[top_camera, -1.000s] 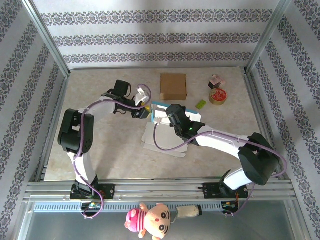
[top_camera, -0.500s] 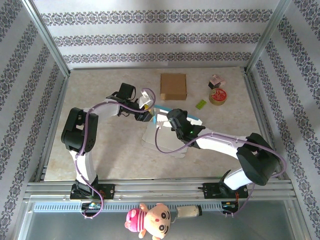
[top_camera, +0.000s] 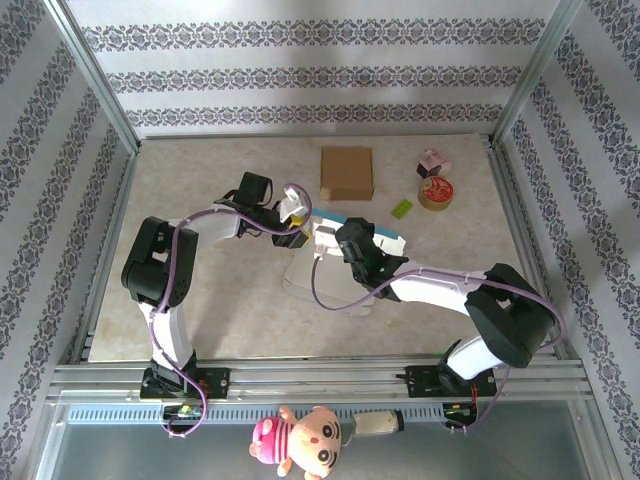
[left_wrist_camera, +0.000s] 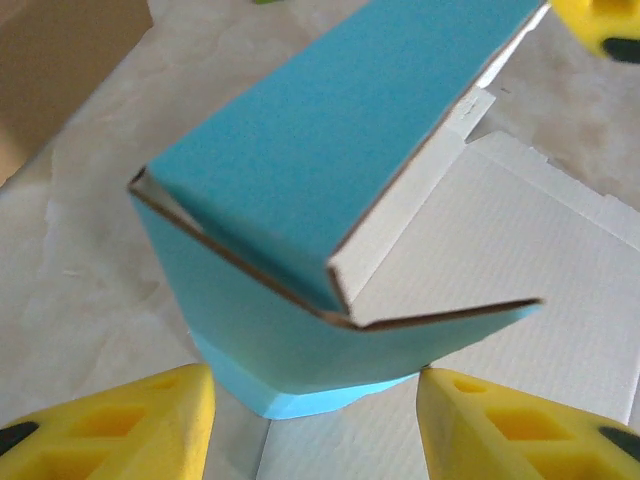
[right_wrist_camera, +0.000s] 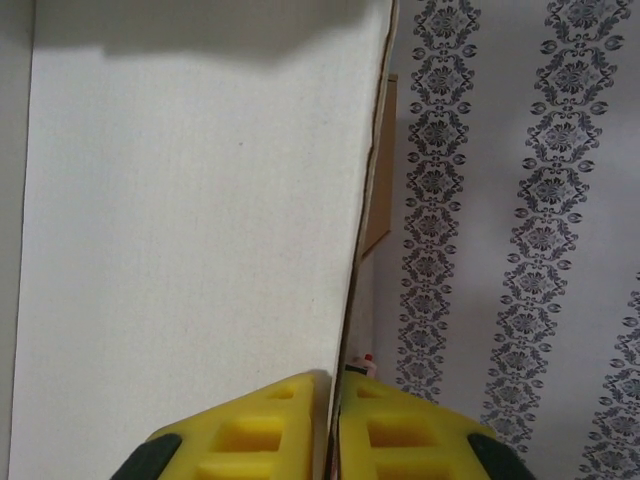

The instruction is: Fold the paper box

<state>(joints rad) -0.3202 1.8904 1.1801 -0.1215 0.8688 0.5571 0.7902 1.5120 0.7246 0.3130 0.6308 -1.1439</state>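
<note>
Your left gripper [left_wrist_camera: 315, 425] slid rightward to the paper box [left_wrist_camera: 330, 150].
Its jaws gape wide; right gripper [right_wrist_camera: 333, 425] pinches the box's panel edge.

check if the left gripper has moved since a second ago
Yes. The left gripper has shifted right and a little toward the arm bases, ending closer below the brown box and its left corner.

No legible text or labels anywhere

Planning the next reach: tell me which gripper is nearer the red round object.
Right. The right gripper, clamped on the paper box, sits left of the red round object; the left gripper is farther left, across the box.
</note>
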